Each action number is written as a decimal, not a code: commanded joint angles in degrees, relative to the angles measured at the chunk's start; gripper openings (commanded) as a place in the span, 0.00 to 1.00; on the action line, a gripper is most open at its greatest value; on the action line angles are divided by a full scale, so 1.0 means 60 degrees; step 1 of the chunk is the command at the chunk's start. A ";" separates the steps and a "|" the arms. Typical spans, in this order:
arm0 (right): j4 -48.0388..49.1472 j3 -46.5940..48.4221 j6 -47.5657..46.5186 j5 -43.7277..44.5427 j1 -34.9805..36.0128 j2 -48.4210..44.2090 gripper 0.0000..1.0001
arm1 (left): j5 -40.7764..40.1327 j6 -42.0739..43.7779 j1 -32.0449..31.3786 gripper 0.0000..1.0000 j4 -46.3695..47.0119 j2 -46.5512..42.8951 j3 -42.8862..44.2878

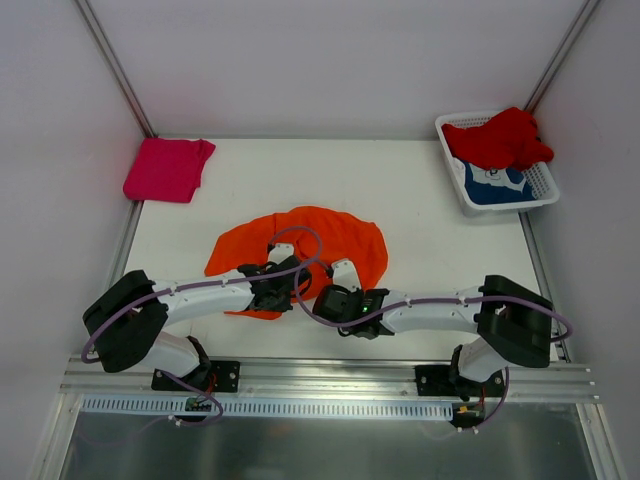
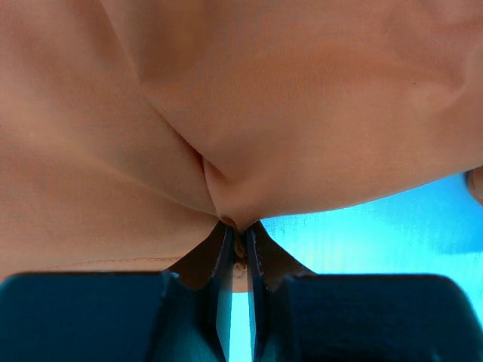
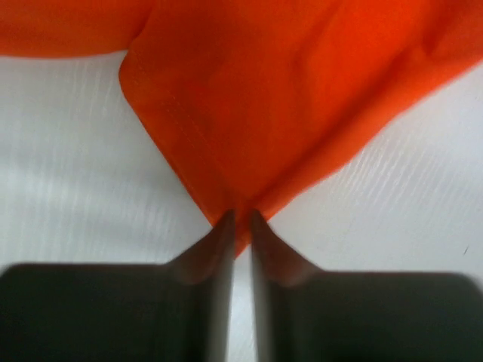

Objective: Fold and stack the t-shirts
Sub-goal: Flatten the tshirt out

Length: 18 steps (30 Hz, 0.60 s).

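From above, the orange t-shirt (image 1: pixel 350 240) lies rumpled mid-frame, the jaws at its near edge too dark to read. The wrist cameras settle it: the left gripper (image 2: pixel 238 225) is pinched nearly closed on a pucker of cloth, the right gripper (image 3: pixel 240 215) on a hemmed corner. The magenta t-shirt (image 1: pixel 167 168) sits folded, upper left of the overhead frame.

**Table layout**

A spread t-shirt (image 1: pixel 325 238) is laid at the middle of the table (image 1: pixel 430 225) — a folded t-shirt (image 1: pixel 167 168) is placed in its far left corner. In the lattice basket (image 1: pixel 456 176) at far right, an upper t-shirt (image 1: pixel 500 138) is heaped upon a lower t-shirt (image 1: pixel 497 186).
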 commanded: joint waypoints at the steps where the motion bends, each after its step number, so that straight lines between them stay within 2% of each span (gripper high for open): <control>1: -0.0121 0.0205 -0.0084 0.0216 0.0019 -0.0008 0.10 | 0.0086 0.0095 -0.0053 0.00 -0.0275 -0.0220 -0.0198; 4: -0.0120 0.0116 -0.0040 0.0246 -0.0011 -0.0169 0.01 | 0.0100 0.0066 -0.0053 0.00 -0.0275 -0.0293 -0.0271; 12: -0.0149 -0.0235 0.0078 0.0509 -0.0011 -0.0857 0.00 | 0.0042 0.0109 -0.0053 0.00 -0.0333 -0.0469 -0.0242; 18: -0.0778 -0.0017 -0.0229 0.1197 -0.0069 -0.1897 0.00 | -0.0381 0.0270 -0.0111 0.00 -0.0727 -0.1259 0.0036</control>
